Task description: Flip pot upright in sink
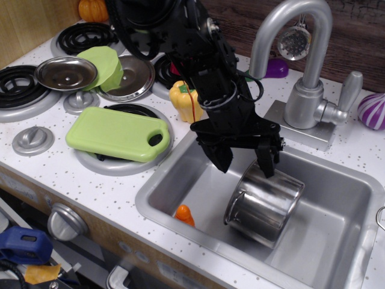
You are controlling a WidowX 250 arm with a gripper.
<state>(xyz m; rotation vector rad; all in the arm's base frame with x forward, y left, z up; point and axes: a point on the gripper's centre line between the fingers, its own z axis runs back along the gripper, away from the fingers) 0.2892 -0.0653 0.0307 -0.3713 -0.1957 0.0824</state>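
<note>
The shiny steel pot (263, 206) lies tilted on its side in the middle of the grey sink (337, 241), its flat bottom facing up and to the right. A thin wire handle shows on its lower left side. My black gripper (243, 161) hangs open just above and to the left of the pot. One finger (266, 161) is near the pot's upper edge, the other finger (219, 158) is over the bare basin. It holds nothing.
A small orange object (184, 213) lies at the sink's front left. The faucet (304, 72) stands behind the sink. On the counter to the left are a yellow pepper (180, 96), a green cutting board (117, 133), a steel lid (66, 72) and coil burners (90, 36).
</note>
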